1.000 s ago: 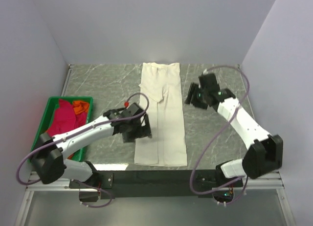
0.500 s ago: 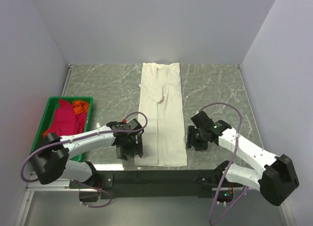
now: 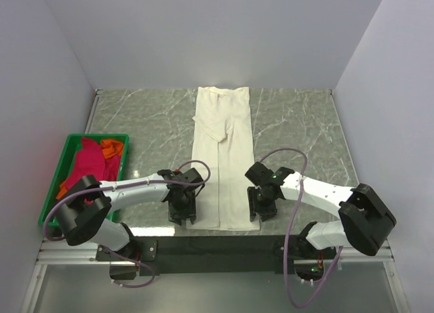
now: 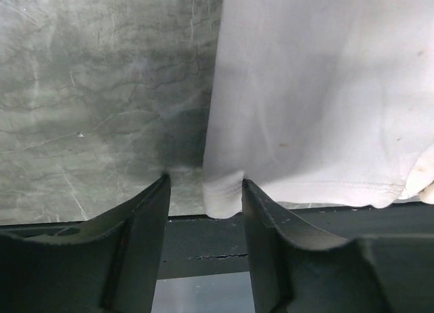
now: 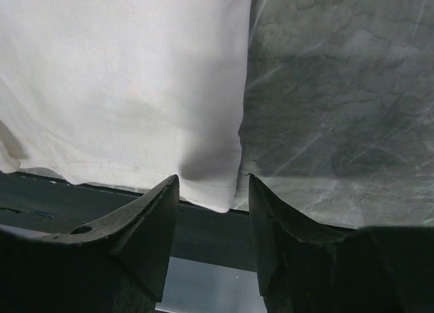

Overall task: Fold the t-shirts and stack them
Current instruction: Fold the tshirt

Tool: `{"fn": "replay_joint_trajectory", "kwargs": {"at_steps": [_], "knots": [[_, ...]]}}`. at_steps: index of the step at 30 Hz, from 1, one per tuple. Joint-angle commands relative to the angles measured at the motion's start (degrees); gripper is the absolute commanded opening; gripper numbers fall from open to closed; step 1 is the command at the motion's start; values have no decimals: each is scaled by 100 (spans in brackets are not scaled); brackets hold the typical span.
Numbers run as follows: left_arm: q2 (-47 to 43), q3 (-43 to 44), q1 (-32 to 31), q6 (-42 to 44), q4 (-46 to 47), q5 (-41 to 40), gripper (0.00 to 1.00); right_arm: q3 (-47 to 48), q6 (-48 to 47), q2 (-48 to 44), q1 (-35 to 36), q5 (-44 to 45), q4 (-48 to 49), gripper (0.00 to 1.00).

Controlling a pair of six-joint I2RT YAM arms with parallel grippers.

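The cream t-shirt (image 3: 224, 157), folded into a long narrow strip, lies down the middle of the table from the back to the near edge. My left gripper (image 3: 184, 217) is open at its near left corner (image 4: 224, 198), which sits between the fingers. My right gripper (image 3: 261, 211) is open at its near right corner (image 5: 213, 188), also between the fingers. Both corners lie just short of the table's front edge. The crimson-pink t-shirt (image 3: 88, 165) and the orange t-shirt (image 3: 112, 149) lie crumpled in the green crate (image 3: 61, 160).
The green crate stands at the left edge of the marbled table (image 3: 305, 123). A black rail (image 3: 217, 244) runs along the near edge below the shirt's hem. Grey walls close in the back and sides.
Both arms have swung toward the near edge. The left gripper moved from the shirt's left side to its near left corner; the right gripper came from far right to the near right corner.
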Motion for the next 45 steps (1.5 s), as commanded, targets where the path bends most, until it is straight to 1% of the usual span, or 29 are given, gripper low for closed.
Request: {"fn": "replay_joint_trajectory", "kwargs": {"at_steps": [1,5,14,23,25,26,28,29,30,31,32,33,34,35,37,41,45], "knots": [[49,17,-117,-30,80,159,51,140,159,-60,85,107,-116,52],[102,8,-169,-39,115,211,47,52,203,-139,94,36,-204,52],[155,-18,-222,-39,176,290,42,43,247,124,252,-112,-222,51],[295,43,-231,66,177,326,38,-1,282,396,358,-298,-90,46],[322,61,-231,84,185,326,37,-1,291,441,367,-324,-81,42],[348,61,-231,101,211,352,34,-18,291,432,367,-341,-46,40],[383,61,-231,110,229,378,31,-71,317,397,367,-359,-2,29],[392,43,-231,110,255,387,24,-80,317,388,367,-368,7,24],[383,35,-231,93,256,396,22,-80,291,388,367,-377,-2,14],[366,17,-231,67,264,387,16,-71,291,362,367,-359,-2,8],[313,17,-240,58,264,370,13,-54,282,353,367,-342,-28,2],[278,8,-231,49,247,344,9,-1,247,336,367,-315,-63,0],[252,43,-231,31,221,335,3,43,229,335,367,-272,-116,0],[182,61,-231,14,203,317,1,95,177,318,367,-184,-229,0],[103,113,-231,-30,133,326,1,245,124,231,367,-183,-361,0],[-222,306,-240,-48,-60,378,1,421,106,-86,375,-482,-511,0],[-337,614,-161,-4,-149,334,1,798,27,-183,340,-210,-766,0]]}}
